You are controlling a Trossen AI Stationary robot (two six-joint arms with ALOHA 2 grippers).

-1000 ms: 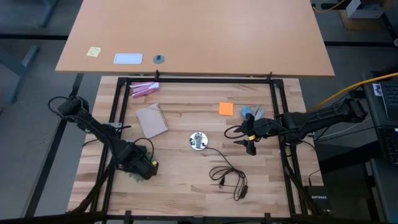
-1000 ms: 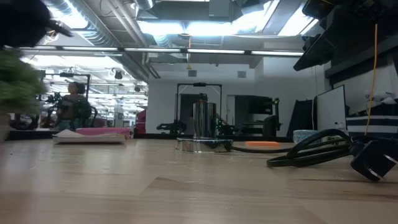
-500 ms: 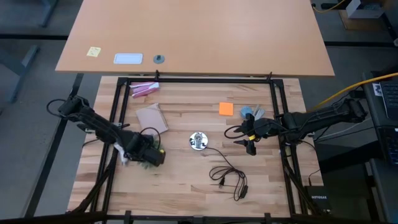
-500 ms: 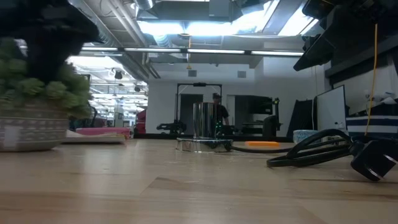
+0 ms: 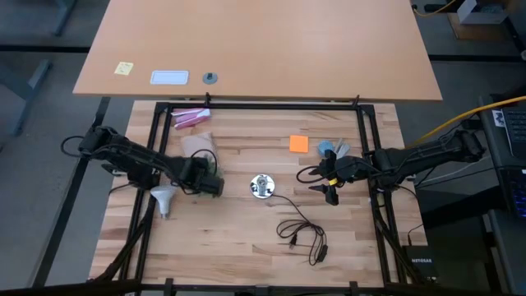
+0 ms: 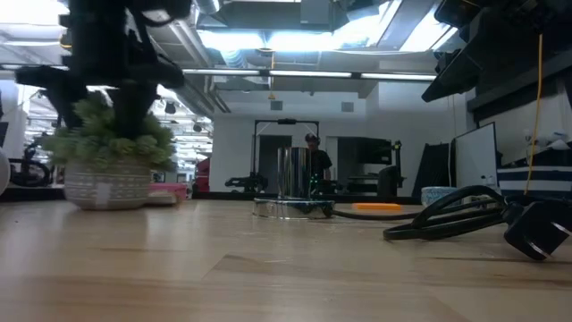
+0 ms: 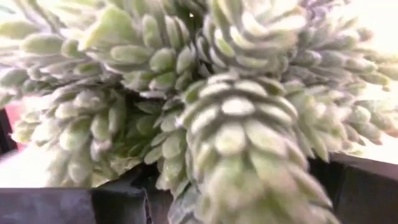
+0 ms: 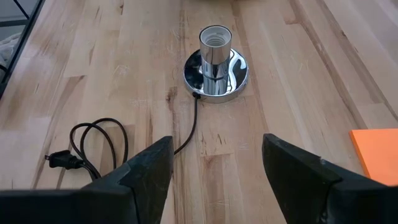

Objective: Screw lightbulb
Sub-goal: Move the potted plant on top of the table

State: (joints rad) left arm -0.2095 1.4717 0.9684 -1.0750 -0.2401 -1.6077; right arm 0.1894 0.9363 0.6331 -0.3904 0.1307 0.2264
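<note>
The lightbulb [image 5: 163,197], frosted white, lies on its side on the table at the left; its round edge shows at the low view's left border [image 6: 3,174]. The silver socket disc [image 5: 262,186] stands upright mid-table with its black cord [image 5: 300,233]; it also shows in the right wrist view [image 8: 215,62]. My left gripper [image 5: 207,184] holds the spiky green plant [image 6: 112,143] in its white pot [image 6: 109,186], between bulb and socket. My right gripper [image 8: 217,180] is open and empty, right of the socket. My left gripper pinches the plant's leafy top [image 7: 180,168] between its two fingers [image 7: 62,208], coming from above and pointing down [image 6: 116,89]. The pot stays upright below the fingers. I cannot tell whether its bottom touches the table.
A brown card [image 5: 200,158] and a pink packet [image 5: 191,117] lie at the far left, an orange note [image 5: 298,144] and a blue thing [image 5: 333,150] at the far right. Black frame rails [image 5: 156,148] edge the table.
My left gripper has carried the plant from the near left toward the far edge and a little right, closer to the socket, pot upright. The lightbulb, hidden under the arm and plant before, now shows lying on the table.
</note>
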